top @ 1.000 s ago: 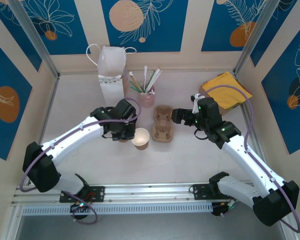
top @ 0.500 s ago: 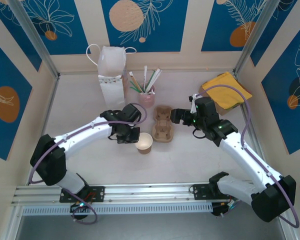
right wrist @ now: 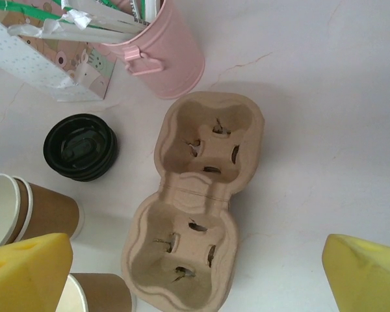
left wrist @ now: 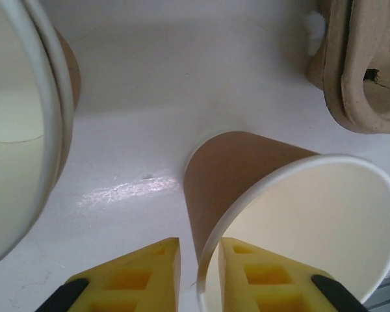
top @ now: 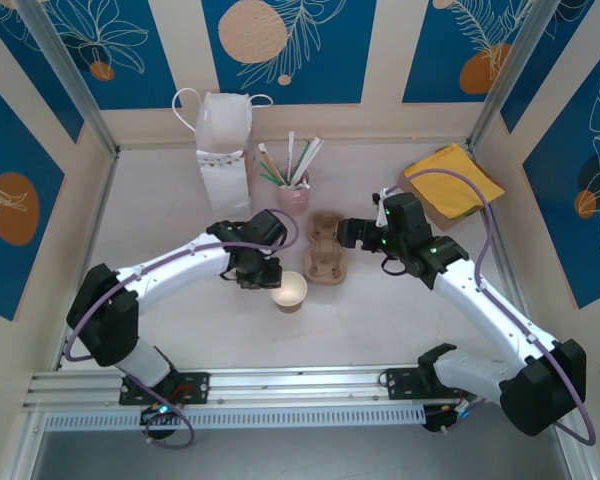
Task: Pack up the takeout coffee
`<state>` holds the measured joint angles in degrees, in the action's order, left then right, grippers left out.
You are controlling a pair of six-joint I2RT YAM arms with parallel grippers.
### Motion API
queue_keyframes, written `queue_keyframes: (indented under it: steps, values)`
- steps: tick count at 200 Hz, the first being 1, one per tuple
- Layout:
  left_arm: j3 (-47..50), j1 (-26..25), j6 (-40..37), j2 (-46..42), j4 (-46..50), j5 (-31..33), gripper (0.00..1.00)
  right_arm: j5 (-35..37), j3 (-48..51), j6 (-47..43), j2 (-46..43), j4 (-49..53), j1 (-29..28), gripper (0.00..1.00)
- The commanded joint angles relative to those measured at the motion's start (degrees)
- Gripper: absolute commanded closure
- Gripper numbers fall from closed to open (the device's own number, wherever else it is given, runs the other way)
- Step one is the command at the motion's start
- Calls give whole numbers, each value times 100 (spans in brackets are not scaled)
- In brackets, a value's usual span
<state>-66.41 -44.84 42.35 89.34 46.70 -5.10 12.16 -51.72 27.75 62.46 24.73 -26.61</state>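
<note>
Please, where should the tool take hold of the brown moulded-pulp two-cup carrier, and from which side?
Grip the brown moulded-pulp two-cup carrier at its narrow waist between the two wells, coming straight down from above. It lies flat, wells up, and the notches beside the waist probably leave room for a pinch.

Back left, by the wall: bag (top: 223, 150). Just right of it, bucket (top: 294, 196), holding straws (top: 290, 160). In front of that, mid-table, carrier (top: 325, 250). Left of carrier, lid (right wrist: 80, 146); in front of lid, stacked cups (right wrist: 26, 208). Front-left of carrier, close by, lone cup (top: 289, 292). Far back right, well apart, cloth (top: 450, 175).
</note>
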Motion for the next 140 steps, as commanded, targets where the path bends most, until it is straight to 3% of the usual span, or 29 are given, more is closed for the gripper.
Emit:
queue_keyframes:
  steps: [1,50,86,140]
  values:
    - [-280,-66,-108,98,255,-55,73,-67,-272,33,68,-39,-64,1]
    - [-1202,25,-411,86,864,140,51,-109,-458,12,289,-100,-176,1]
    - [-1894,392,-758,264,1307,330,51,-140,-666,-32,464,-109,-283,1]
    - [-2500,1385,-1161,708,1606,702,58,-123,-811,-46,554,-100,-463,1]
